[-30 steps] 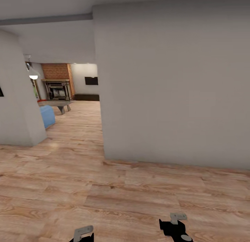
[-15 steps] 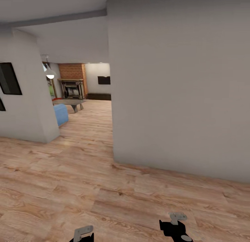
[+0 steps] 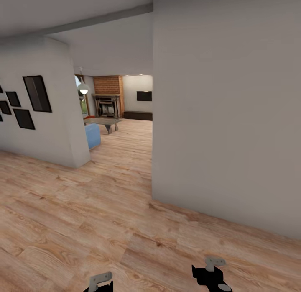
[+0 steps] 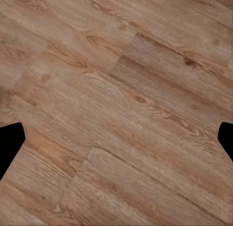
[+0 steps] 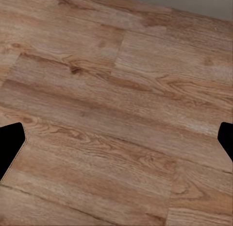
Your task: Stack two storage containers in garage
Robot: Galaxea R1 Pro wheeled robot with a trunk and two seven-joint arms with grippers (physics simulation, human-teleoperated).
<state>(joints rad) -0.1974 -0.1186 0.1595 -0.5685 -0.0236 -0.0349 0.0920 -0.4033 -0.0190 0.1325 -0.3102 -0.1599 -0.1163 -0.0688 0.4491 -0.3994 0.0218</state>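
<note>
The two storage containers are out of view, and so is the garage. I stand on light wood-plank flooring (image 3: 83,216) in a hallway. The living room shows through the opening ahead, with its dark fireplace (image 3: 106,106) and blue cushion seat (image 3: 93,135). A tiny red patch beside the low table (image 3: 102,121) is too small to identify. My left gripper (image 3: 100,282) and right gripper (image 3: 213,272) hang low at the bottom edge of the head view. In the wrist views the left gripper (image 4: 116,143) and right gripper (image 5: 116,143) are open and empty over the planks.
A big white wall block (image 3: 225,116) stands close ahead on the right. A white wall (image 3: 46,116) with several dark picture frames lies to the left. The passage between them leads to the living room. A pendant lamp (image 3: 83,90) hangs there.
The whole picture has shifted right, so the camera has turned left. Dark picture frames on the left wall have come into view. Both grippers keep their place and stay open.
</note>
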